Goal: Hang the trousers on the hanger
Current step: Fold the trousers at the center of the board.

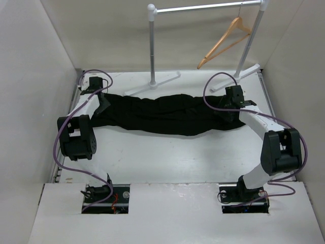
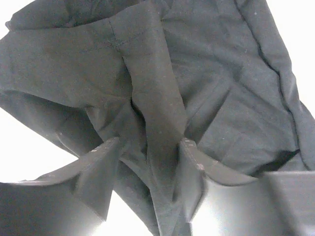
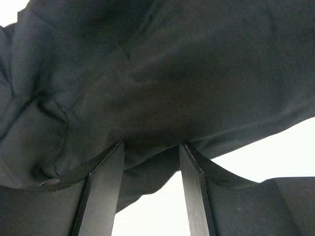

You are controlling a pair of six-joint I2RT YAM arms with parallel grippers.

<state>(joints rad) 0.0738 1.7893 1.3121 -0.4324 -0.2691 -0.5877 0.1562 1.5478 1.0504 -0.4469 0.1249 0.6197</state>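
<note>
Trousers (image 1: pixel 162 114) lie stretched crosswise on the white bench (image 1: pixel 167 157), black and wrinkled, with one end under each arm. The left end effector (image 1: pixel 103 103) sits over their left end. Its fingers (image 2: pixel 101 172) are spread, and a raised fold of cloth runs up between them. The right end effector (image 1: pixel 232 109) sits over the right end, also spread. Its fingertips (image 3: pixel 106 167) meet the edge of the cloth, and bare bench shows in the gap. The wooden hanger (image 1: pixel 226 43) hangs tilted by its hook from the metal rail (image 1: pixel 208 7) at the far right, well apart from the trousers.
</note>
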